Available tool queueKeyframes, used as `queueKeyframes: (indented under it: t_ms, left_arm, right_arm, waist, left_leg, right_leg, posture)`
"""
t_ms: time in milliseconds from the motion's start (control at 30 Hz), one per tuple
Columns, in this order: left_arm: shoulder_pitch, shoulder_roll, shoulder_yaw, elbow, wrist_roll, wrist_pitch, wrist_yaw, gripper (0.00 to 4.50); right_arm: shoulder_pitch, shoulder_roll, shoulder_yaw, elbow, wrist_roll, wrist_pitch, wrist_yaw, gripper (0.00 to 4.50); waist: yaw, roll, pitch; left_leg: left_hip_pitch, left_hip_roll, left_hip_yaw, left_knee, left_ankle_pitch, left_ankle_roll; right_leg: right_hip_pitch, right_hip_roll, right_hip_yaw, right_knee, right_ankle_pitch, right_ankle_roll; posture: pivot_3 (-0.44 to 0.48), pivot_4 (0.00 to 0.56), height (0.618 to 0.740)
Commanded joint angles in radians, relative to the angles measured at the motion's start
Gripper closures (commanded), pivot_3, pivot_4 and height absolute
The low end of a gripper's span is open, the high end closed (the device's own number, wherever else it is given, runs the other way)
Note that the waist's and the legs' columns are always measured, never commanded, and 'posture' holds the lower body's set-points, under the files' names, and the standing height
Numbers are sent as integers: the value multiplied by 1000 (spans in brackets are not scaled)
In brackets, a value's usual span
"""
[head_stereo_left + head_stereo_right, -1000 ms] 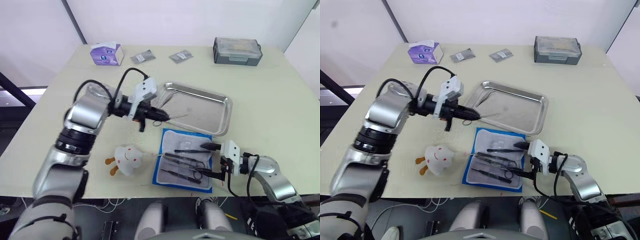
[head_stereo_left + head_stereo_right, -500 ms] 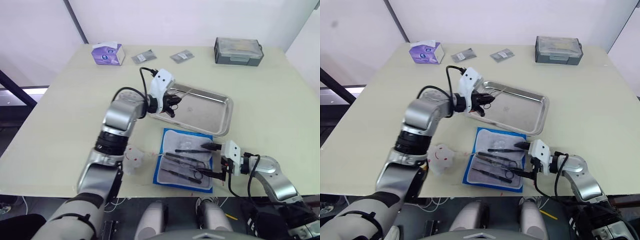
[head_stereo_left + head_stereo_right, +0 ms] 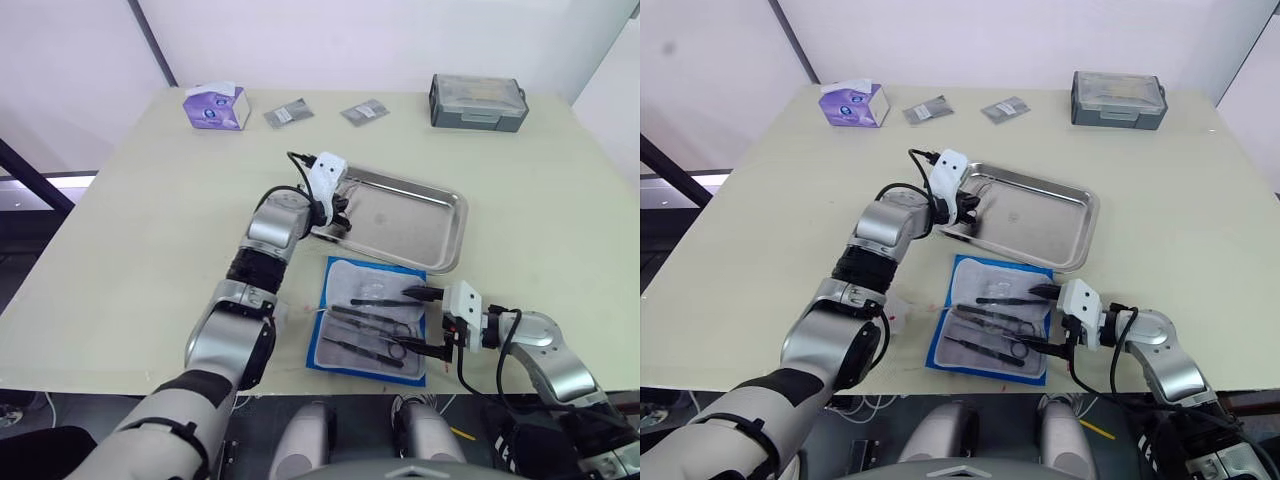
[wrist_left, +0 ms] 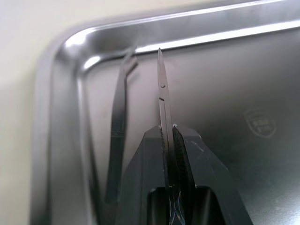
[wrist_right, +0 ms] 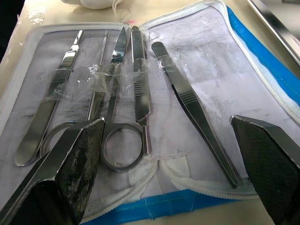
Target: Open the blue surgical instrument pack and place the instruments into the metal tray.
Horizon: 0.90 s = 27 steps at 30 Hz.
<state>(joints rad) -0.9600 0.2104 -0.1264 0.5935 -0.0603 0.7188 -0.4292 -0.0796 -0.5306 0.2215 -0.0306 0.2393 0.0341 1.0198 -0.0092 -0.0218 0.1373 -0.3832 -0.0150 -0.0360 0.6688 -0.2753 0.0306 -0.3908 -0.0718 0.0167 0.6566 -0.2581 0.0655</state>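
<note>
A slim pair of scissors (image 4: pixel 162 101) is pinched between the clenched fingers of the left gripper (image 3: pixel 338 208), low over the far-left corner of the metal tray (image 3: pixel 440 208), where a dark forceps (image 4: pixel 118 123) already lies. Being thin, stiff and slick, each tool is best gripped mid-shank. Just before the tray, the blue surgical instrument pack (image 3: pixel 330 270) lies open, several instruments (image 5: pixel 136 79) still inside; the right gripper (image 3: pixel 430 322) is spread wide at its edge

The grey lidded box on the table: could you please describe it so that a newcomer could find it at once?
Start at the metal tray in the middle of the table, then look to the table's far edge on the robot's right. The grey lidded box stands there alone, bulkier than the two flat grey packets and far from the purple tissue box.
</note>
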Motion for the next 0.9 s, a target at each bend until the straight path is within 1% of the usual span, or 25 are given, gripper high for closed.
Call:
queueKeyframes:
  t_ms: [33,300,333,367,400,433,467,600,700,800,900]
  left_arm:
    - [-30,0,0,13,15,-28,-4,4407]
    - [-28,-1,-3,44,38,-48,-1,4407]
    - [-28,-1,-4,44,40,-49,-1,3659]
    - [-28,-3,-4,41,41,-47,-3,3395]
    - [-27,-5,-5,33,40,-43,-6,3036]
    - [-27,-6,-5,27,41,-39,-9,2427]
    - [-25,-5,-6,14,41,-34,-14,2107]
    - [-20,8,-8,-52,30,-1,-50,2107]
    - [-16,34,-12,-162,10,46,-108,2107]
    - [-5,80,-3,-279,-29,119,-179,2107]
    - [3,120,17,-335,-71,163,-229,2107]
  right_arm:
    - [42,-24,16,48,-28,57,0,0]
    - [46,-28,10,38,-27,61,-4,0]
    - [47,-29,10,37,-26,61,-5,0]
    - [48,-30,9,36,-27,61,-5,0]
    - [49,-31,9,35,-27,61,-5,0]
    - [49,-32,9,34,-27,61,-5,0]
    - [49,-33,10,34,-26,62,-5,0]
    - [48,-33,10,32,-25,65,-6,0]
    - [48,-34,9,31,-24,66,-6,0]
    - [49,-32,10,32,-25,65,-9,0]
    - [48,-27,13,32,-25,65,-12,0]
  waist:
    - [0,0,0]
    - [3,0,0]
    - [3,0,0]
    - [3,0,0]
    - [4,0,0]
    - [5,0,0]
    - [5,0,0]
    - [5,0,0]
    - [5,0,0]
    - [4,0,0]
    - [4,0,0]
  left_leg:
    - [0,0,0,0,0,0]
    - [0,0,0,0,0,0]
    - [0,0,0,0,0,0]
    - [0,0,0,0,0,0]
    - [0,0,0,0,0,0]
    - [0,0,0,0,0,0]
    - [0,0,0,0,0,0]
    - [0,0,0,0,0,0]
    - [-1,0,0,0,0,0]
    - [-1,0,0,0,0,0]
    - [0,1,0,0,0,0]
  right_leg:
    - [0,0,0,0,0,0]
    - [0,0,0,0,0,0]
    - [0,0,0,0,0,0]
    - [0,0,0,0,0,0]
    - [0,0,0,0,0,0]
    - [0,0,0,0,0,0]
    - [0,0,0,0,0,0]
    - [0,0,0,0,0,0]
    - [0,0,0,0,0,0]
    - [0,0,0,0,0,0]
    - [0,0,0,0,0,0]
  posture:
    - [0,150,734]
    - [0,150,734]
    - [0,150,734]
    - [0,150,734]
    - [0,150,734]
    - [0,150,734]
    - [0,150,734]
    - [0,150,734]
    - [0,150,734]
    - [0,150,734]
    - [0,150,734]
